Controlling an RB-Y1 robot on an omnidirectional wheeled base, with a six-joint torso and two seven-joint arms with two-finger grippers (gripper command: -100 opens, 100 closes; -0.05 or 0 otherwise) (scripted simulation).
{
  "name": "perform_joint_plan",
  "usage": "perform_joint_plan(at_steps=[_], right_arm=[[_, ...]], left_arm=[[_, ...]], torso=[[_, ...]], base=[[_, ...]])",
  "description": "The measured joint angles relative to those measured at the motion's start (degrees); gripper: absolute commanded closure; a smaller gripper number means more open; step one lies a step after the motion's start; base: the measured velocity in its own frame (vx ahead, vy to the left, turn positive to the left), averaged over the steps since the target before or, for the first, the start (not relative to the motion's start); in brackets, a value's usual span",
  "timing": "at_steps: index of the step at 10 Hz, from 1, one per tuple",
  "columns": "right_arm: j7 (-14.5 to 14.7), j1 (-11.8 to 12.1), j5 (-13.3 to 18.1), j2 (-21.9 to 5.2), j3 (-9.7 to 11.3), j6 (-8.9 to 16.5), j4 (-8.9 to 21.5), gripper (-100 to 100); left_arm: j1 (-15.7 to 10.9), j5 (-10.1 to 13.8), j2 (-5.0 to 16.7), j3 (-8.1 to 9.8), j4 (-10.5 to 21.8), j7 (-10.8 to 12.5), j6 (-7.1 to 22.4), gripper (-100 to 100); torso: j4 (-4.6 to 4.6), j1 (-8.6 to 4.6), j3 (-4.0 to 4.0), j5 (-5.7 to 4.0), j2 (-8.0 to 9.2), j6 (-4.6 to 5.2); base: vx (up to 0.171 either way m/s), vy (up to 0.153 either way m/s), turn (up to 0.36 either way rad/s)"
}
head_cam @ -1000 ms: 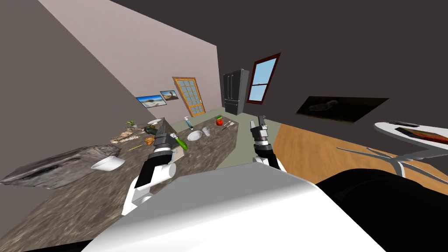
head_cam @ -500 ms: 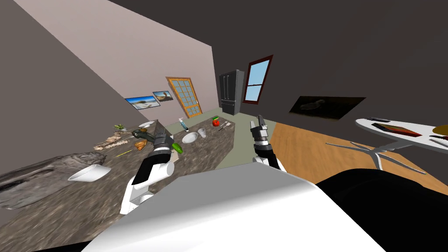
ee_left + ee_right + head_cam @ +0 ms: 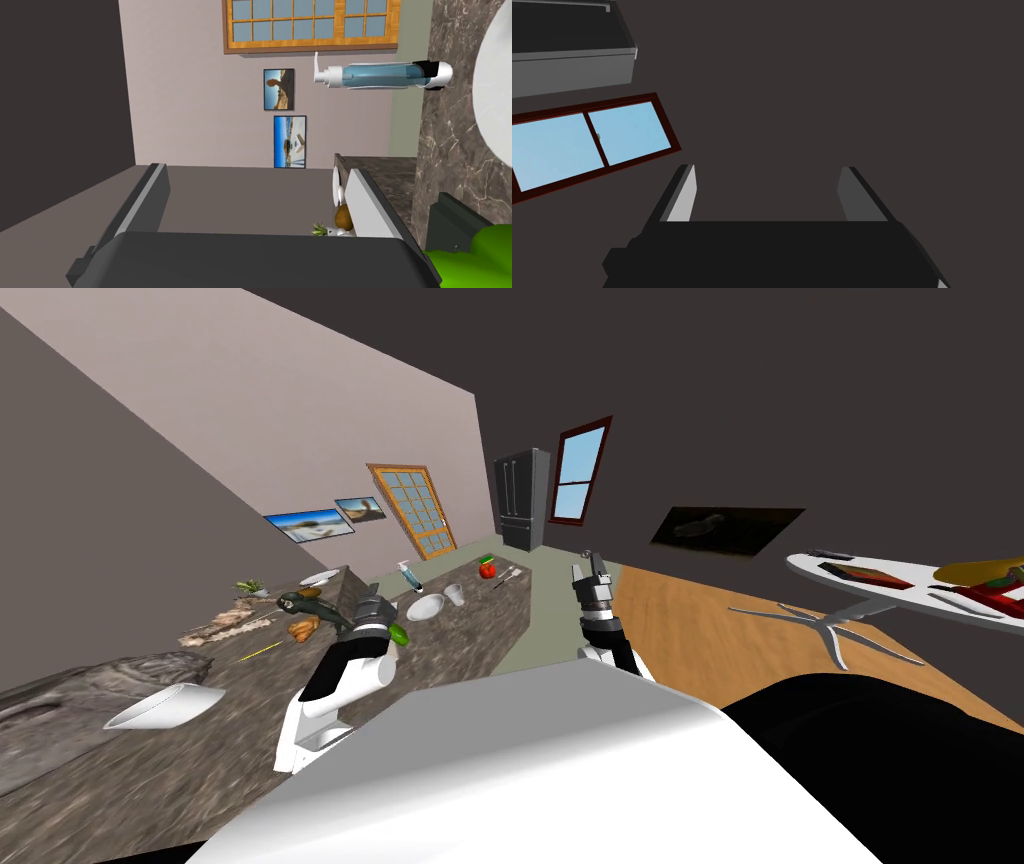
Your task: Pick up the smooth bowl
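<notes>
A plain white bowl (image 3: 165,708) lies tipped on its side on the dark stone counter (image 3: 200,768), near me at the left. A second shallow white dish (image 3: 425,607) sits farther along, and its rim (image 3: 495,100) curves past the left gripper's side. My left gripper (image 3: 372,606) hovers over the counter between the two, open and empty (image 3: 257,170). The right gripper (image 3: 590,563) is held up beyond the counter's end, also open and empty (image 3: 768,170).
On the counter are a green vegetable (image 3: 399,633) by my left hand, a soap dispenser (image 3: 409,576), a cup (image 3: 455,594), a red fruit (image 3: 487,569), cutlery (image 3: 508,578) and a dark bird figure (image 3: 305,605). A white table (image 3: 900,583) stands at right on wooden floor.
The whole head picture has swung: counter things slid left and the white table came in from the right, so I have turned right. The right arm keeps its pose, while the left has shifted a little.
</notes>
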Motion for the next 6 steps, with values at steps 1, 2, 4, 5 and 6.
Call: perform_joint_plan(at_steps=[1, 2, 4, 5, 6], right_arm=[[0.00, 0.00, 0.00, 0.00, 0.00, 0.00, 0.00, 0], [0.00, 0.00, 0.00, 0.00, 0.00, 0.00, 0.00, 0], [0.00, 0.00, 0.00, 0.00, 0.00, 0.00, 0.00, 0], [0.00, 0.00, 0.00, 0.00, 0.00, 0.00, 0.00, 0], [0.00, 0.00, 0.00, 0.00, 0.00, 0.00, 0.00, 0]], left_arm=[[-0.32, 0.42, 0.26, 0.55, 0.52, 0.21, 1.43, -100], [-0.49, 0.60, 0.31, 0.84, 0.50, 0.39, 3.00, -100], [-1.07, 0.36, -0.20, 0.95, 0.51, 0.46, 5.69, -100], [-1.78, 0.39, -0.06, 1.18, 1.18, 0.58, 7.26, -100], [-2.32, 0.59, 0.06, 1.57, 1.59, 0.87, 8.82, -100]], torso=[[0.00, 0.01, 0.00, 0.00, -0.01, 0.01], [0.00, 0.03, 0.00, 0.00, 0.01, -0.01], [0.01, 0.04, 0.01, 0.01, 0.02, 0.01], [0.00, 0.06, 0.01, 0.01, 0.01, -0.01], [0.00, 0.07, 0.00, 0.02, 0.00, 0.00]], base=[[0.013, -0.012, -0.054], [0.005, -0.005, 0.005], [0.010, -0.007, -0.078], [0.016, -0.002, -0.075], [0.014, 0.002, -0.043]])
